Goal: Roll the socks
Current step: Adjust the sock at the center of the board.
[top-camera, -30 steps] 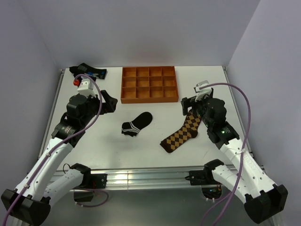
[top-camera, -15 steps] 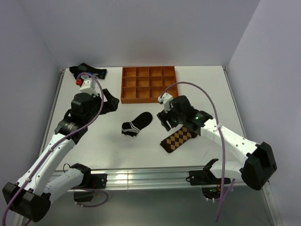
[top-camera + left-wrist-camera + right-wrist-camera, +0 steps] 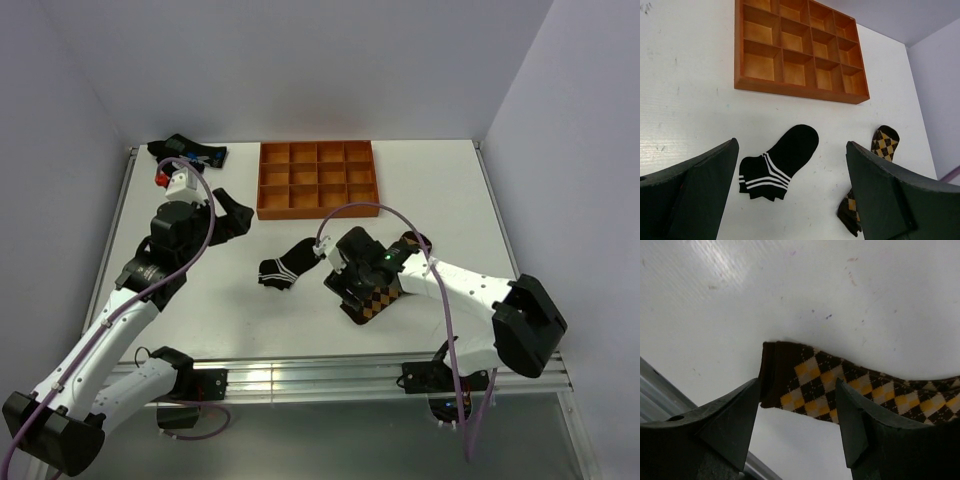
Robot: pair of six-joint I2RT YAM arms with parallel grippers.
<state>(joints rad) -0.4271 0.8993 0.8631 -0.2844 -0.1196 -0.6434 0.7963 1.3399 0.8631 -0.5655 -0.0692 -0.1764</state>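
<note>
The brown-and-black argyle sock lies flat at the table's middle right, its toe pointing to the far right. It also shows in the left wrist view and the right wrist view. My right gripper is open and hangs low over the sock's cuff end, with the cuff between its fingers. The short black ankle sock with white stripes lies flat in the middle, to the left of the right gripper. My left gripper is open and empty, up and to the left of it; its view looks down on this sock.
An orange compartment tray stands at the back middle; it also shows in the left wrist view. A dark sock bundle with blue and white marks lies at the far left corner. The table's front edge and metal rail run just below the argyle cuff.
My right arm has swung left and toward the front, from the argyle sock's toe end to its cuff end. The left arm has barely moved. Both socks lie where they were.
</note>
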